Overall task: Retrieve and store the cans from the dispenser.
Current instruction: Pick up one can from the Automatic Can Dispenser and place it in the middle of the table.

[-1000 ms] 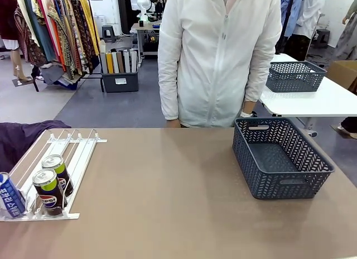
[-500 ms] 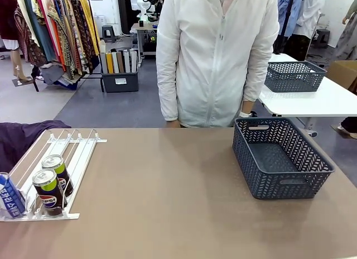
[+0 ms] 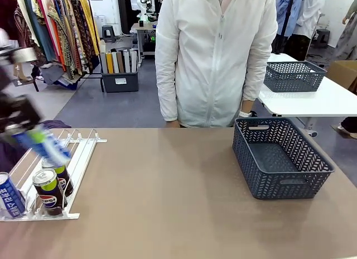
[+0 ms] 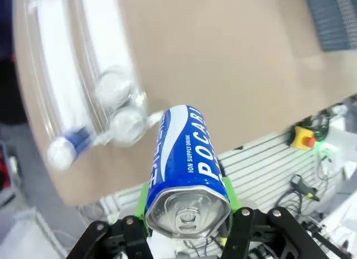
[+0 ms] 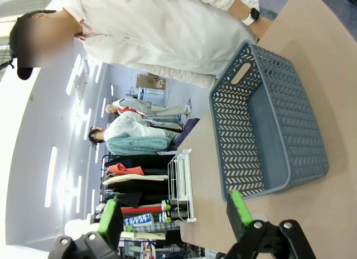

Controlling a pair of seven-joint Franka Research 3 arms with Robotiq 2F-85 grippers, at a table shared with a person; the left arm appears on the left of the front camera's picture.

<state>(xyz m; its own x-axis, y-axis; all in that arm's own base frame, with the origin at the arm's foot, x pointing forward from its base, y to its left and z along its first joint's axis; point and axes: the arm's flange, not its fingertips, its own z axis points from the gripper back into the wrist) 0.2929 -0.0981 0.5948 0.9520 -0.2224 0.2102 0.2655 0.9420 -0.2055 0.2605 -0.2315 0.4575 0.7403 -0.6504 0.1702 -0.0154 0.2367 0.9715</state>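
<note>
Left hand [image 4: 187, 207] pinched a blue Pocari can [image 4: 184, 153] above the dispenser [image 3: 83, 156]; right hand [image 5: 174, 214] was spread.

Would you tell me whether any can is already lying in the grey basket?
No, the basket shows just its bare floor.

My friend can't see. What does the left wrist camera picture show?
The robot's left hand grips a slim blue drink can with white lettering between its green pads, silver top toward the camera. Beyond it, blurred, a white-and-clear plastic rack on a tan table holds three more cans.
</note>
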